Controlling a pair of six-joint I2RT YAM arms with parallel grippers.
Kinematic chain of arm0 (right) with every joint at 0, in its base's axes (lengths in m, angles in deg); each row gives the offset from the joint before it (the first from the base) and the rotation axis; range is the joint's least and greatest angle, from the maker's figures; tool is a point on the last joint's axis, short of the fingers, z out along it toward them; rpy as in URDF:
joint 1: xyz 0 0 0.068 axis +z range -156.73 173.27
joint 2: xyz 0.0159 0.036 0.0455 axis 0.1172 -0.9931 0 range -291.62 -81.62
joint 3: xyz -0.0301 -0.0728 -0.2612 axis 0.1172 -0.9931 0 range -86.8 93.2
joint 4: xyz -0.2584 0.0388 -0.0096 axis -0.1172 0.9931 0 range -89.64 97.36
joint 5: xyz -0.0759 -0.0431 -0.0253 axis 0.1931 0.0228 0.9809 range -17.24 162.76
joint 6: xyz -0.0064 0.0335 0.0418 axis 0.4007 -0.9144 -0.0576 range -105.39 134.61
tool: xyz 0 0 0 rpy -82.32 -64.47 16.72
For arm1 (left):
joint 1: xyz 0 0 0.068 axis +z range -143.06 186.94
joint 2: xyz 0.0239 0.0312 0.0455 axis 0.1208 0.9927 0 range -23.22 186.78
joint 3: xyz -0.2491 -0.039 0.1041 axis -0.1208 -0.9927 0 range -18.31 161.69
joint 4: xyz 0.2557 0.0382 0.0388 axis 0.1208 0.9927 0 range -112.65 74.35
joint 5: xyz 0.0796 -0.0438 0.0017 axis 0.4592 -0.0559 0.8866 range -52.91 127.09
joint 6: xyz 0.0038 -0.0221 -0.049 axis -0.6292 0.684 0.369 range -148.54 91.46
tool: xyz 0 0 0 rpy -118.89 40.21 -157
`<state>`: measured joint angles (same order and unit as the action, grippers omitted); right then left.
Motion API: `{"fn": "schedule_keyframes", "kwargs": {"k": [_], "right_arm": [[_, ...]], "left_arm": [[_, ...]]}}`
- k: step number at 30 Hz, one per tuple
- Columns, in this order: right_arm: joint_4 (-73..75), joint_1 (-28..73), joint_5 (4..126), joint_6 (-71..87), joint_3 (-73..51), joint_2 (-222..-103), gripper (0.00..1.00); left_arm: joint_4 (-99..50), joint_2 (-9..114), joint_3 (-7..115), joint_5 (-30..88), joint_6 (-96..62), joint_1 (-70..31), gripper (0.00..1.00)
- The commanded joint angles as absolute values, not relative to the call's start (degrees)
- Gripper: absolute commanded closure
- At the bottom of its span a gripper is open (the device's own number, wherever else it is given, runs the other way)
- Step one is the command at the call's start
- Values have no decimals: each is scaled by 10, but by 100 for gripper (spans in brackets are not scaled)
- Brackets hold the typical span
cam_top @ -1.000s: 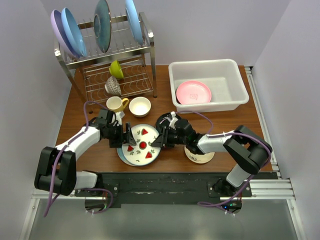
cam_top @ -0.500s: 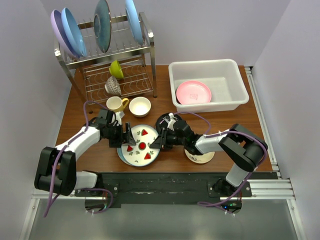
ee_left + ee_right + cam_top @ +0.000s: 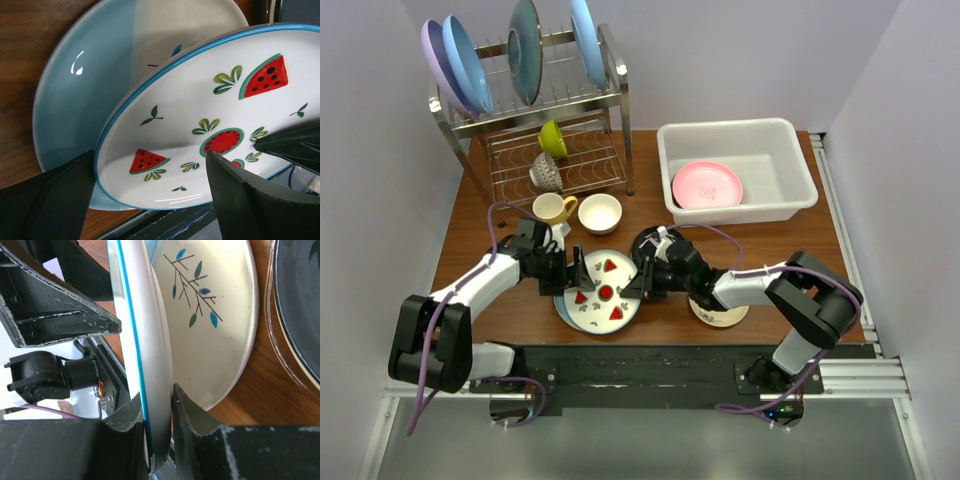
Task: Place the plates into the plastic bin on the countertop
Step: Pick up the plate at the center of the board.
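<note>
Right end effector [image 3: 159, 407] pinches the watermelon plate's [image 3: 604, 291] 3 o'clock rim; plate tilted over the teal plate [image 3: 85, 100] on the surface [image 3: 780, 250]. Left end effector [image 3: 574, 271] spread at its 9 o'clock.

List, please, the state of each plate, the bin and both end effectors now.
Watermelon plate: tilted, rim gripped by right end effector.
Teal-and-cream plate: flat on countertop, underneath.
Pink plate: lying inside the plastic bin.
Left end effector: open, at watermelon plate's left edge.
Right end effector: shut on watermelon plate.
</note>
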<state>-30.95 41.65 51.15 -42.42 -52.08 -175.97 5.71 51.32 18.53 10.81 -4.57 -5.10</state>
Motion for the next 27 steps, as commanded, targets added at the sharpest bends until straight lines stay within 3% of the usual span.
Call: {"fn": "schedule_keyframes", "kwargs": {"k": [1, 11, 27], "right_arm": [[-341, 438, 481, -401, -482, -1705, 100], [-236, 438, 507, -350, -470, -1643, 100], [-97, 437, 531, -299, -473, -1527, 100]], "left_arm": [[15, 488, 191, 33, -50, -62, 8], [18, 467, 219, 13, -64, -61, 0], [27, 426, 267, 39, -75, -59, 0]]}}
